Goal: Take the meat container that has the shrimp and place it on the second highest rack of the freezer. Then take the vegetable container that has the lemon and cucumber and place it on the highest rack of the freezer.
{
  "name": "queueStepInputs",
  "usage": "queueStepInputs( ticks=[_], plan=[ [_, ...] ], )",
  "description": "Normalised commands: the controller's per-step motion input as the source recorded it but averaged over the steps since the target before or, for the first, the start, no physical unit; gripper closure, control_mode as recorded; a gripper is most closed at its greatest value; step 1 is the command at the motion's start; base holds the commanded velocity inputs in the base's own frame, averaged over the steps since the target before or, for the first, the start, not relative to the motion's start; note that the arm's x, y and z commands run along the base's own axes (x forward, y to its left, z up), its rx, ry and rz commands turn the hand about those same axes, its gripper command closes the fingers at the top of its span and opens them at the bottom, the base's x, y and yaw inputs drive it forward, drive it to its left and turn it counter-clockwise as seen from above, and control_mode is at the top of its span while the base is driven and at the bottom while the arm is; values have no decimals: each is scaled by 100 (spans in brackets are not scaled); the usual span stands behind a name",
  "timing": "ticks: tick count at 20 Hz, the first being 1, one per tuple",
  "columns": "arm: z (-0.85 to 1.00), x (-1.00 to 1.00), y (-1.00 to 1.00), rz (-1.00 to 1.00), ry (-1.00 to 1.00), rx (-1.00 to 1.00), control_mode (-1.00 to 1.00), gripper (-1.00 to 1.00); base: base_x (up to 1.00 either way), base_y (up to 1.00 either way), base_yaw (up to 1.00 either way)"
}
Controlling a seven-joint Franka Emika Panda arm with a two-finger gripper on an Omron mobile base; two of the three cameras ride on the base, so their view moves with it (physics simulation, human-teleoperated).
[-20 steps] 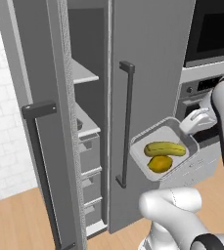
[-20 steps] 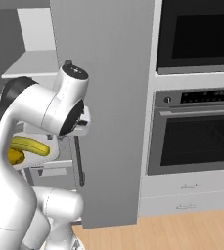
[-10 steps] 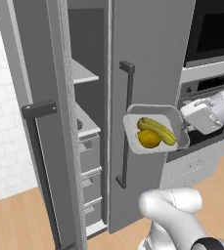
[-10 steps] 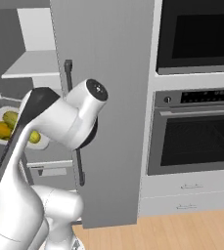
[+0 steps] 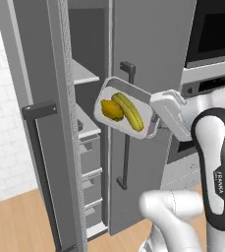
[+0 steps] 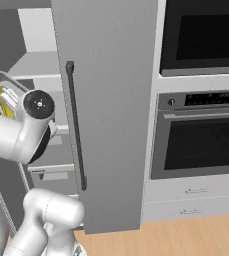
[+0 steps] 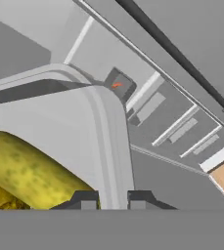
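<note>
The freezer (image 6: 106, 100) door, with its dark bar handle (image 6: 76, 125), stands beside the black-glass wall oven (image 6: 201, 135). At far left the vegetable container (image 6: 3, 82) appears tilted, with what looks like the cucumber (image 6: 6, 102) inside.

The tray (image 5: 115, 88) looks like smooth matt pale grey plastic. The cucumber (image 5: 131, 112) has a mottled yellow-green skin with a slight sheen; the lemon (image 5: 111, 110) is dull yellow and finely dimpled. The freezer (image 5: 148, 59) door is flat matt grey, its handle (image 6: 75, 125) dark and matt. The oven (image 6: 206, 135) glass is glossy black. The floor (image 6: 186, 235) is pale wood plank.
</note>
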Motion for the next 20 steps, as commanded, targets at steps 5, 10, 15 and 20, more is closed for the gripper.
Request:
queueStepInputs(
  ticks=[5, 10, 15, 20],
  plan=[
    [25, 74, 65, -37, 19, 16, -100, 100, 0, 0, 0],
    [33, 92, 51, -16, 27, 12, -100, 100, 0, 0, 0],
    [38, 90, 42, 0, 25, 3, -100, 100, 0, 0, 0],
    [28, 68, 40, 0, 17, 0, -100, 100, 0, 0, 0]
  ],
)
